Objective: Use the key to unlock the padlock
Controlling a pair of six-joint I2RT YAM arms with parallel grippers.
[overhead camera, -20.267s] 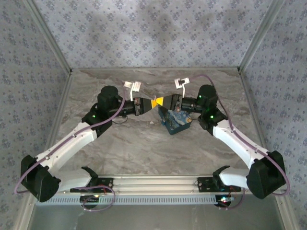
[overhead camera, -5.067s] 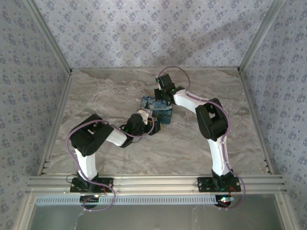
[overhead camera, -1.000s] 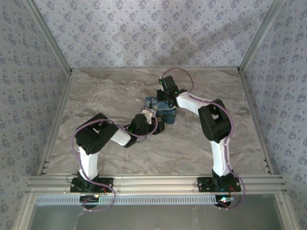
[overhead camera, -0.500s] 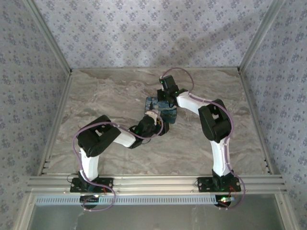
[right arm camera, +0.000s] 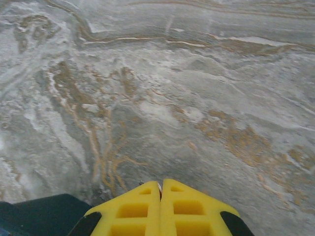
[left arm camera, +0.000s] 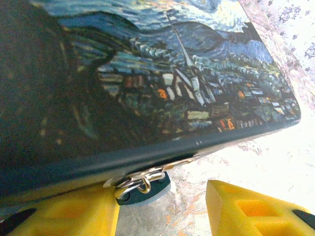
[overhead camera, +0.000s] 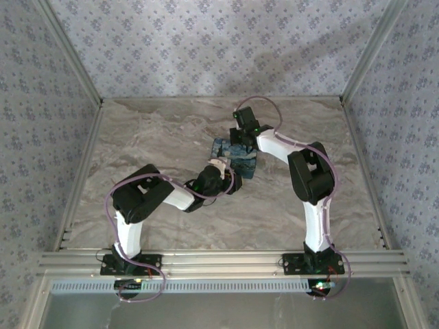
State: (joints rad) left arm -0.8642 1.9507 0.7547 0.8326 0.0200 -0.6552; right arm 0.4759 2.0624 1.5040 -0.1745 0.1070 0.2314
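Fingers apart, your left gripper (left arm camera: 162,209) faces the key (left arm camera: 142,184) under the box (left arm camera: 162,98) just left of centre; centre it before closing. Your right gripper (right arm camera: 160,197) is pinched together.

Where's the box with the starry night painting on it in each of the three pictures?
Top external: the painted box sits near the middle of the marble table.
Left wrist: the painted box stretches across the top and middle, very close up.
Right wrist: probably the dark blue corner at the bottom left.
Shared landmark: the marble table, seen beside the box in all three.
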